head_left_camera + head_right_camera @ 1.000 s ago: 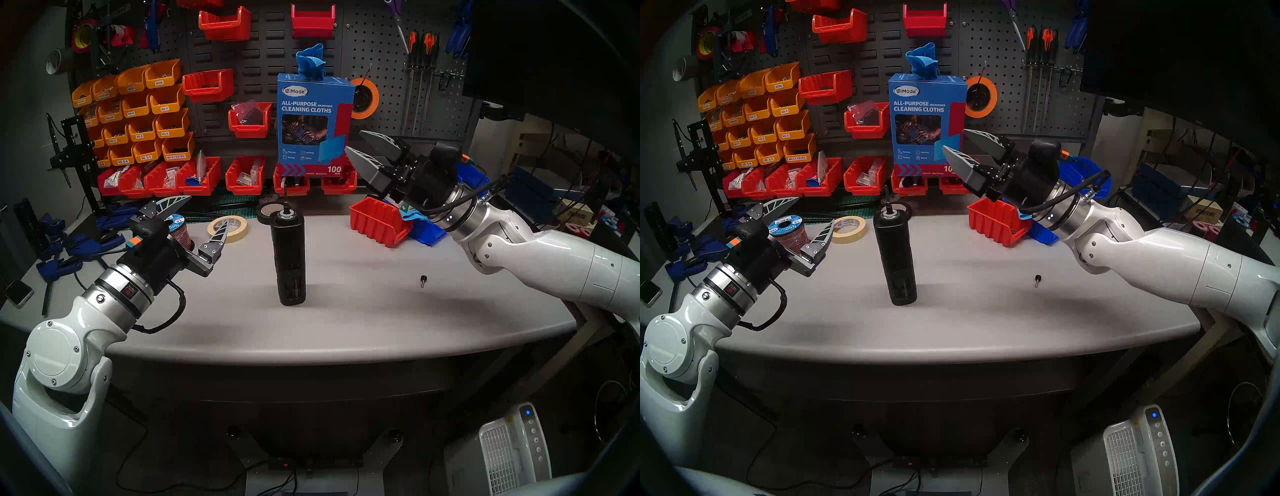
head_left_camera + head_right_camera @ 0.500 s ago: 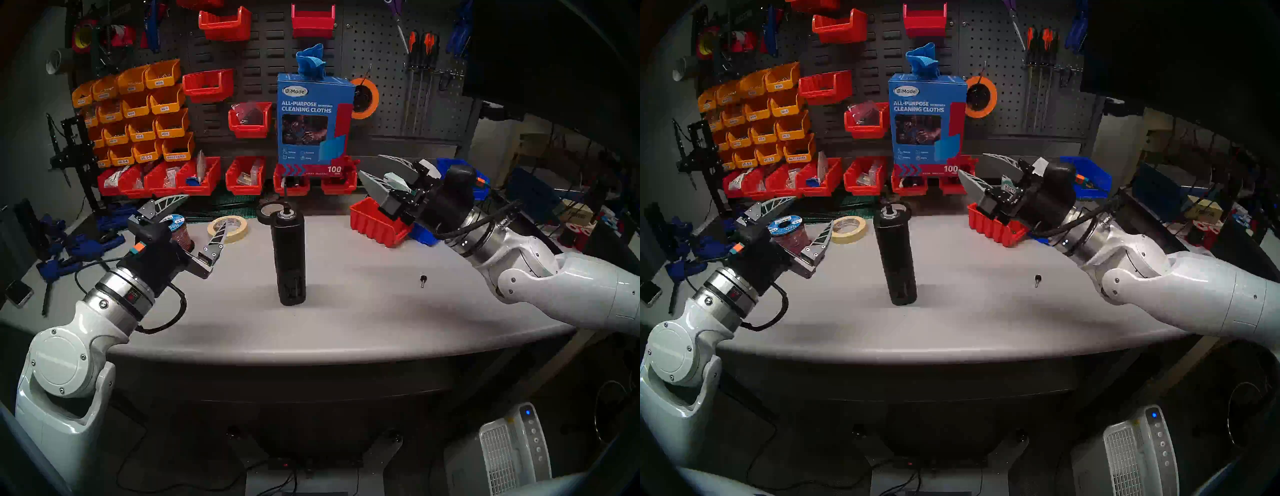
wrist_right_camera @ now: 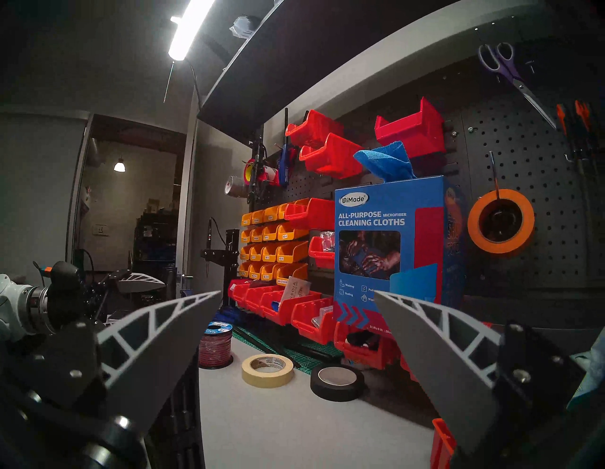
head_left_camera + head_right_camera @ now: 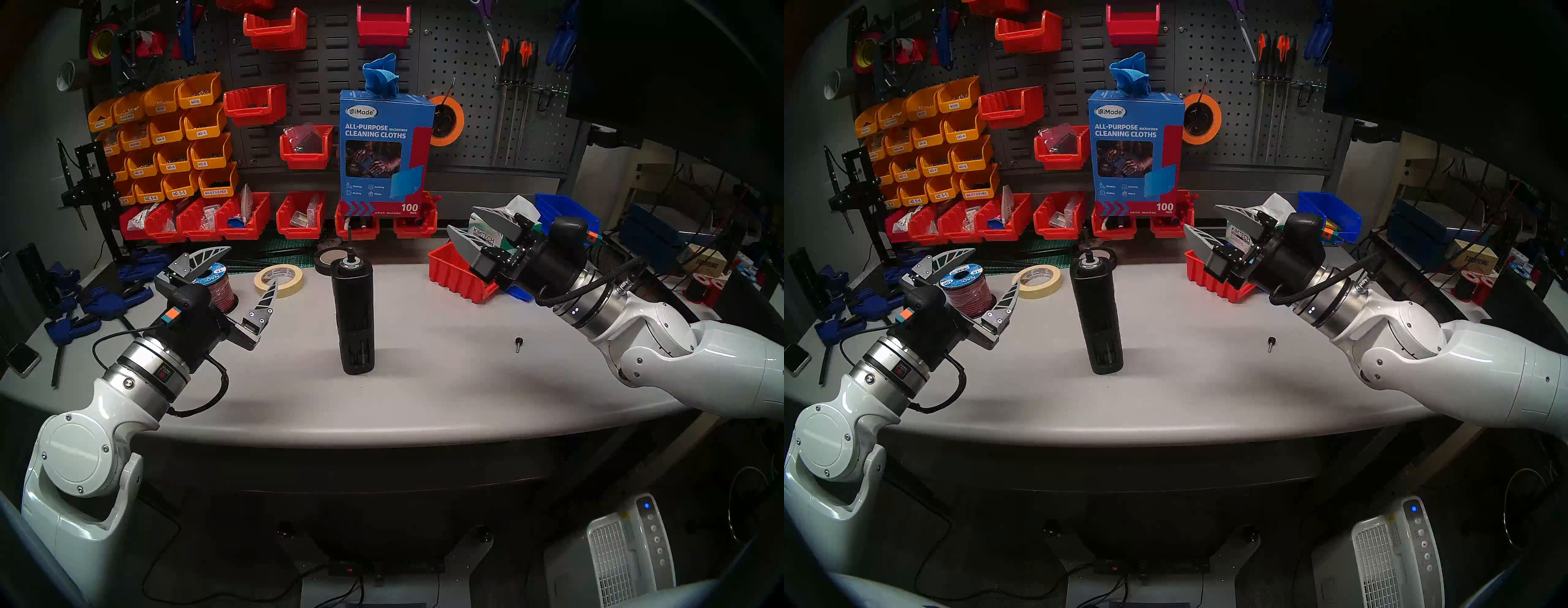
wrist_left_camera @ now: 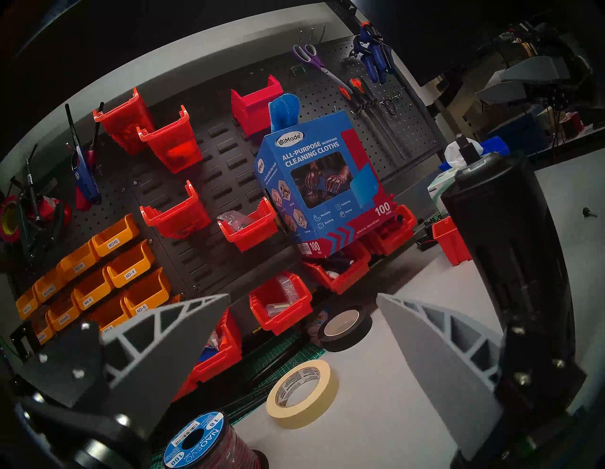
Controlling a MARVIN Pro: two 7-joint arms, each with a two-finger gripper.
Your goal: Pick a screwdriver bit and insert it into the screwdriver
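Observation:
The screwdriver [image 4: 354,314] is a tall black column standing upright mid-table, also in the other head view [image 4: 1098,310] and at the right of the left wrist view [image 5: 510,229]. A short dark stub [image 4: 351,254] sticks up from its top socket; whether that is the screwdriver bit I cannot tell. My left gripper [image 4: 253,261] hovers open and empty to the screwdriver's left, near the wire spool. My right gripper [image 4: 461,219] hangs open and empty over the red bin at the back right, well away from the screwdriver.
A small black-knobbed pin [image 4: 518,343] lies right of the screwdriver. A masking tape roll [image 4: 278,278], black tape roll [image 4: 326,257] and wire spool [image 4: 218,284] sit behind my left gripper. A red bin [image 4: 460,271], tissue box [image 4: 492,235] and cloth box [image 4: 384,148] stand behind.
My right arm has dropped and drawn back to the right, from in front of the cloth box to over the red bin. My left gripper barely moved. Both stayed open.

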